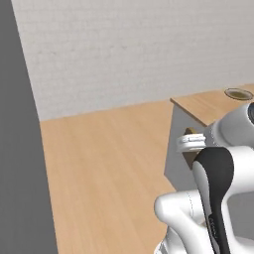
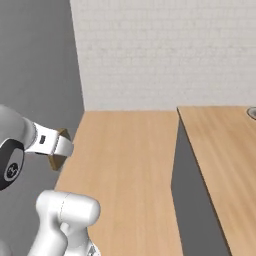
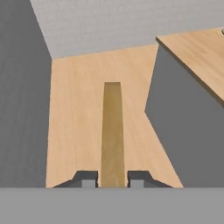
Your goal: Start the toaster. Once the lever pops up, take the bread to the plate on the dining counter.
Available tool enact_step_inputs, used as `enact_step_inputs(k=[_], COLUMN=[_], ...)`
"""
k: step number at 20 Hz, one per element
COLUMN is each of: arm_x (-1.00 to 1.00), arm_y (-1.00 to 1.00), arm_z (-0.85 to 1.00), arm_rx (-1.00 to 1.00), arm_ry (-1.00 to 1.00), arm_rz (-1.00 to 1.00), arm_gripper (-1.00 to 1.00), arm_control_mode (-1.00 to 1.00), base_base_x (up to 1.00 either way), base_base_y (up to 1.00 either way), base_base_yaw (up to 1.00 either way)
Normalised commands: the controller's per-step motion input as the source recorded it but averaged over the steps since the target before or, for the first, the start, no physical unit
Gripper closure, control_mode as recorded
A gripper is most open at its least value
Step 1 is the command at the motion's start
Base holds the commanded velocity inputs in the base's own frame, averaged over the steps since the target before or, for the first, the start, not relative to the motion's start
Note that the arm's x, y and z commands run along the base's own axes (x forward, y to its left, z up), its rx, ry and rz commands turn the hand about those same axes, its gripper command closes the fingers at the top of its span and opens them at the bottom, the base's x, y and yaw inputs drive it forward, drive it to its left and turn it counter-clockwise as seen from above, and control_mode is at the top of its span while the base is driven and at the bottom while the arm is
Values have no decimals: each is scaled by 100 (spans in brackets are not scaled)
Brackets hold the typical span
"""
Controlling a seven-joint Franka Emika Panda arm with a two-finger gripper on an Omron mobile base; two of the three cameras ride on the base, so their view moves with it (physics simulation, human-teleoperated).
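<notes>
So my gripper (image 3: 112, 178) has its two dark fingertips (image 3: 87, 178) pinched in close on the bread (image 3: 112, 131), one on each flat face. In the hand view the slice runs straight out from between them edge-on, a thin tan-brown strip held up in the air over the floor (image 3: 78, 122). From the right base view you can just see a corner of it poking out past my white wrist, and the left base view catches a sliver of it behind the wrist too.

Under and ahead of the gripper it's all light wood floor, planks running away toward a pale grey brick wall (image 3: 113, 26) at the far end. Off to the gripper's left there's a plain dark grey wall (image 3: 22, 96), tall and flat, nothing on it.

To the gripper's right is the dining counter (image 3: 197, 48), grey side panel facing me and a light wood top above that. Its near corner is well off to the side of the bread and higher than the slice sits. The plate (image 1: 238, 93) is on that top, further along and to the right, near the counter's far edge, well apart from the gripper. The left base view shows it best, pale rim with an olive-brown middle.
</notes>
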Motion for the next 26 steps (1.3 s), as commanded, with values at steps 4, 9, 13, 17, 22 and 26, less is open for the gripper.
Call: enact_step_inputs(k=[4, 9, 13, 17, 22, 26], arm_x=[0, 0, 0, 0, 0, 0], arm_y=[0, 0, 0, 0, 0, 0], arm_z=[0, 0, 0, 0, 0, 0], arm_rx=[0, 0, 0, 0, 0, 0], arm_ry=[0, 0, 0, 0, 0, 0], arm_rz=[0, 0, 0, 0, 0, 0], arm_gripper=[100, 100, 100, 100, 100, 100], arm_control_mode=[100, 100, 100, 100, 100, 100], base_base_x=[98, 88, 100, 100, 100, 100], base_base_y=[0, 4, 40, 76, 92, 97], base_base_yaw=[-26, -26, -34, -44, -53, -58])
